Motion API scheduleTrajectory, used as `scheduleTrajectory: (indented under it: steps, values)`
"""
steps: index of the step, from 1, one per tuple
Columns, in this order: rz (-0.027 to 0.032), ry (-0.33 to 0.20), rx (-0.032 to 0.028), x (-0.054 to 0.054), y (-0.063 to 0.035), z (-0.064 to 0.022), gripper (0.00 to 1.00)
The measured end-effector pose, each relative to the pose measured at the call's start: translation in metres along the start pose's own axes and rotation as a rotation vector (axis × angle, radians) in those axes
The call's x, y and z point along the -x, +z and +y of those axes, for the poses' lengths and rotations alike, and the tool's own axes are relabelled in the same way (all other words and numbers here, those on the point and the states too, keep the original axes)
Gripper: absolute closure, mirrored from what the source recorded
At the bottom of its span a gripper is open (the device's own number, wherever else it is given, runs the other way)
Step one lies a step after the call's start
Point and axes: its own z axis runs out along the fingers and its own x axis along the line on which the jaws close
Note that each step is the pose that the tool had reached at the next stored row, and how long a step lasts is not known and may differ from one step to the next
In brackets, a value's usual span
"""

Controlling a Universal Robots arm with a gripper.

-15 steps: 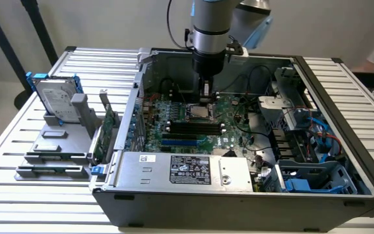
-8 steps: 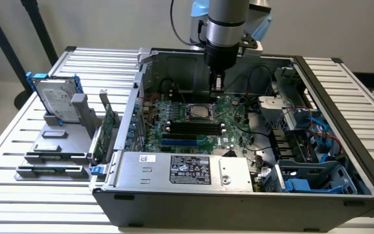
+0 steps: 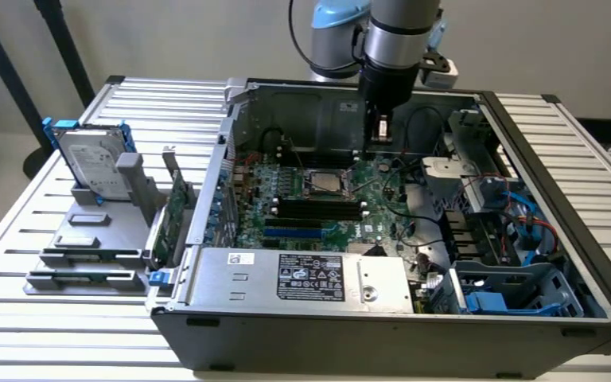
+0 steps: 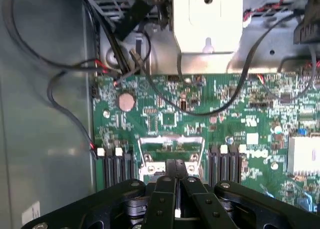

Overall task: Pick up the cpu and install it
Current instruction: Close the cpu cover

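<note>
Black cables (image 4: 200, 114) loop over the motherboard (image 4: 165, 119) below the gripper (image 4: 176, 171), its jaws pressed together, empty. The open case (image 3: 391, 326) also holds a power supply (image 3: 295, 278) and drive cage (image 3: 507, 290).

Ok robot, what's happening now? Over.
Gripper shut, empty, above green motherboard. Small silver square cpu seemingly in motherboard socket, exterior view's middle. Black cables cross the board.
</note>
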Motion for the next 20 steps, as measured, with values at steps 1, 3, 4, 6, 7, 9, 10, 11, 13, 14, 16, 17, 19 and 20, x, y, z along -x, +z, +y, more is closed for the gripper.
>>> scheduleTrajectory:
  steps: [1, 3, 4, 6, 7, 9, 10, 11, 13, 14, 16, 17, 19, 20]
  values:
    - [0.0034, -0.001, -0.0002, 0.000, -0.0005, 0.0046, 0.89]
    - [0.0097, -0.001, -0.0006, 0.000, -0.0009, 0.0130, 0.89]
    - [0.0131, -0.002, -0.0008, -0.001, -0.0010, 0.0175, 0.89]
    - [0.0185, -0.002, -0.0011, -0.001, -0.0011, 0.0258, 0.89]
    - [0.0205, -0.002, -0.0013, 0.000, -0.0011, 0.0285, 0.89]
    - [0.0230, -0.003, -0.0013, 0.001, -0.0005, 0.0307, 0.89]
    - [0.0246, -0.003, -0.0014, 0.002, 0.0007, 0.0312, 0.89]
    - [0.0260, -0.003, -0.0015, 0.003, 0.0023, 0.0314, 0.89]
    - [0.0283, -0.004, -0.0017, 0.004, 0.0057, 0.0315, 0.89]
    - [0.0294, -0.004, -0.0018, 0.005, 0.0075, 0.0315, 0.89]
    - [0.0318, -0.004, -0.0019, 0.006, 0.0113, 0.0316, 0.89]
    - [0.0332, -0.005, -0.0020, 0.006, 0.0130, 0.0316, 0.89]
    - [0.0374, -0.005, -0.0023, 0.006, 0.0164, 0.0315, 0.89]
    - [0.0412, -0.006, -0.0025, 0.006, 0.0177, 0.0315, 0.89]
